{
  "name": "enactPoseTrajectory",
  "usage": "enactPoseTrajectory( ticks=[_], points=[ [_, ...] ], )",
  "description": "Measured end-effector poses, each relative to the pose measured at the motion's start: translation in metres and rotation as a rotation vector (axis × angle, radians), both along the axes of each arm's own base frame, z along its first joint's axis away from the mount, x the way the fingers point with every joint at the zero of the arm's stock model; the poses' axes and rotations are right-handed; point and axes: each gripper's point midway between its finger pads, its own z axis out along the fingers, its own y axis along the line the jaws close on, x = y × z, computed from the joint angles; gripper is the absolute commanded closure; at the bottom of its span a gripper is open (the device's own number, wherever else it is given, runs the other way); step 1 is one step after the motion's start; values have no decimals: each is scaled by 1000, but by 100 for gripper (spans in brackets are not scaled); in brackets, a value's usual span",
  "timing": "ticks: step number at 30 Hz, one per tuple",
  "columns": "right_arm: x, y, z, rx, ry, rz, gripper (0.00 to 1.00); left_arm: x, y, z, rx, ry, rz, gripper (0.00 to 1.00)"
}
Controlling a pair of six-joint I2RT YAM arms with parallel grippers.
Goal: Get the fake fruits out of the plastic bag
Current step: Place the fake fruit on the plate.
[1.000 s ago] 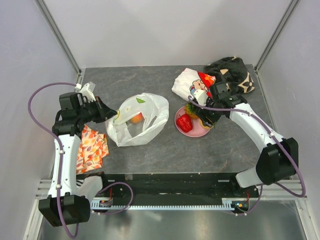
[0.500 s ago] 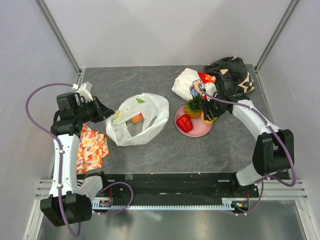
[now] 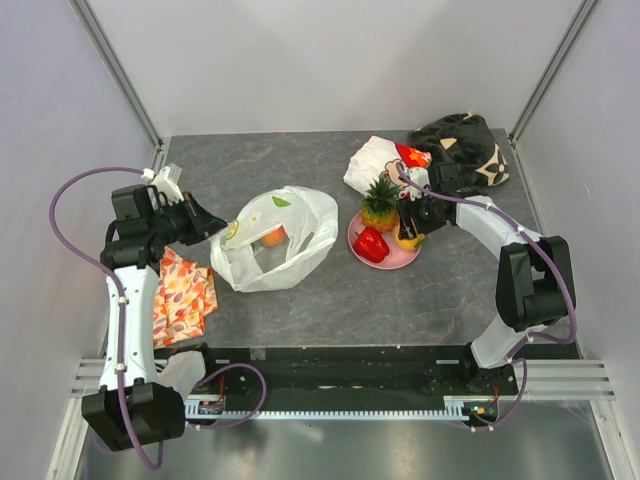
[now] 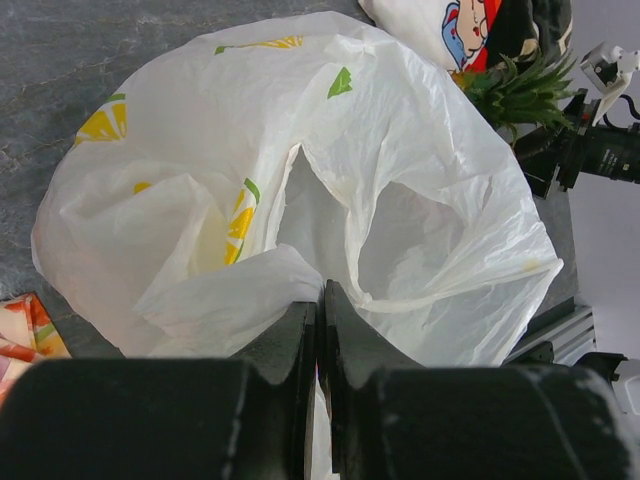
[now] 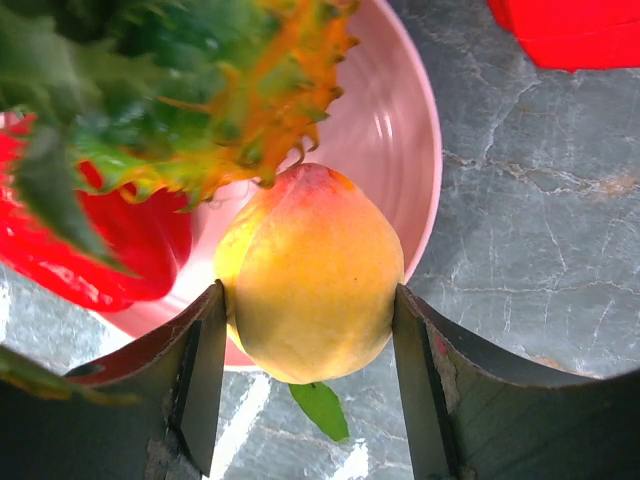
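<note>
Top view: the plastic bag (image 3: 290, 265) lies at centre with an orange-pink peach (image 3: 272, 237) showing through its mouth. The left gripper (image 3: 216, 225), at the bag's 9 o'clock, has its jaws pressed together on a fold of the bag's rim. At the bag's 3 o'clock a pink plate (image 3: 395, 265) carries the pineapple (image 3: 378, 205) at 11 o'clock and a shiny red piece (image 3: 371, 244) at 8 o'clock, while the right gripper (image 5: 310, 300), jaws spread to the fruit's width, clasps the yellow mango-like piece (image 5: 312, 275) over the plate's 3 o'clock rim.
</note>
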Motion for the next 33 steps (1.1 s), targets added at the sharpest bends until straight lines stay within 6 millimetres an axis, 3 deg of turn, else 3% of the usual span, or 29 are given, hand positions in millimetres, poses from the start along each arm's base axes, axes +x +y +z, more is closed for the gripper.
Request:
enactPoseTrajectory(
  ticks=[19, 28, 30, 33],
  points=[
    [23, -8, -4, 33, -38, -96, 63, -1, 4, -10, -5, 28, 16, 88],
    [26, -8, -4, 36, -46, -112, 37, -1, 4, -12, -5, 32, 17, 89],
    [26, -9, -4, 34, -46, -114, 26, -1, 4, -12, -5, 33, 17, 90],
    [27, -8, -4, 36, -47, -118, 17, -1, 4, -12, -6, 32, 16, 90]
  ],
)
